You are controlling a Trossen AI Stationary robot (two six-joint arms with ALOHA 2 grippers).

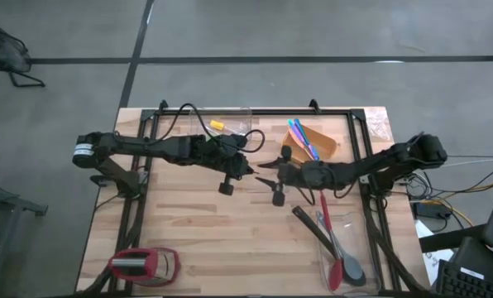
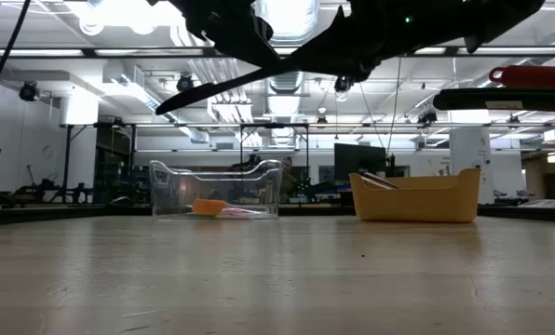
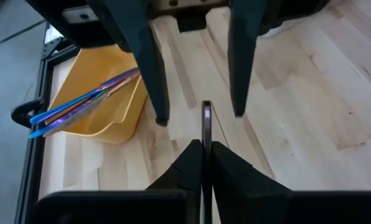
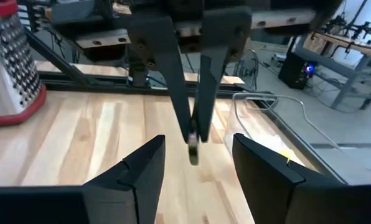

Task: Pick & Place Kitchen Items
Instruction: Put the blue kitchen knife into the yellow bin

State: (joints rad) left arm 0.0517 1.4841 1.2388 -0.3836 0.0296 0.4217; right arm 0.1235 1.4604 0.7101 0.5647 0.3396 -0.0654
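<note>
My left gripper (image 1: 249,168) is above the table's middle, shut on a thin dark utensil with a purple sheen (image 3: 206,115). My right gripper (image 1: 268,165) faces it from the right and is open. Its two fingers (image 3: 155,81) stand on either side of the utensil's free end (image 4: 193,153) without touching it. An orange bowl (image 1: 323,146) at the far right holds thin blue, pink and purple cutlery (image 1: 303,137), whose ends stick out over the rim. A clear tub (image 1: 342,248) at the near right holds a red spatula and a grey spatula. My left gripper pinches the thin utensil between its two fingers (image 3: 187,163), coming at a slant from the table's left. The utensil shows edge-on, and its free end (image 3: 206,112) sticks out past the fingertips toward the right gripper. It is lifted clear of the table.
A second clear tub (image 1: 230,122) at the far edge holds a yellow piece (image 1: 217,125). A red-and-silver grater (image 1: 143,263) lies at the near left corner. Black frame rails run along the table's left, far and right sides. Bare wood lies between grater and near-right tub.
</note>
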